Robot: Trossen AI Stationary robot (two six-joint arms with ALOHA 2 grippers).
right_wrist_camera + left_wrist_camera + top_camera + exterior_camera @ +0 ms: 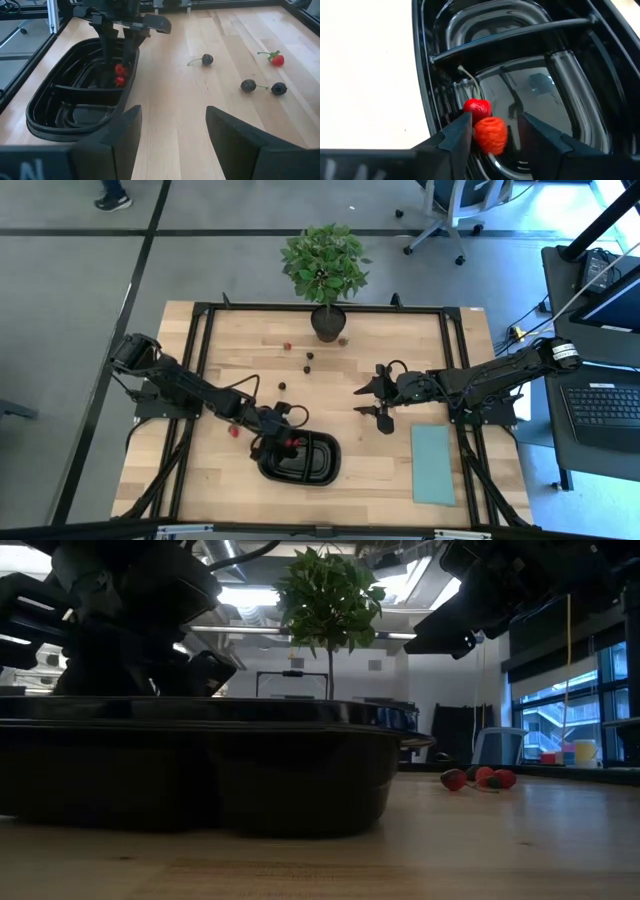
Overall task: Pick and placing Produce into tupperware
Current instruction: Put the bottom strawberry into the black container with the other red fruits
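Fingers: left gripper point(492, 131) parted over tray, right gripper point(172, 131) spread, holding nothing.
Tray: black tupperware point(322, 472), near centre, 2 compartments.
Fruit: 1 red piece in the tray, another between the left fingers, seemingly dropping in.
Loose produce point(260, 86): far side, awaiting pickup.

the pale wood tabletop point(400, 480) carries a black tray point(318, 470) near its front edge, a teal sheet point(433, 465) to the tray's right, a potted plant point(327, 322) at the back, and small berries point(309, 361) scattered between.
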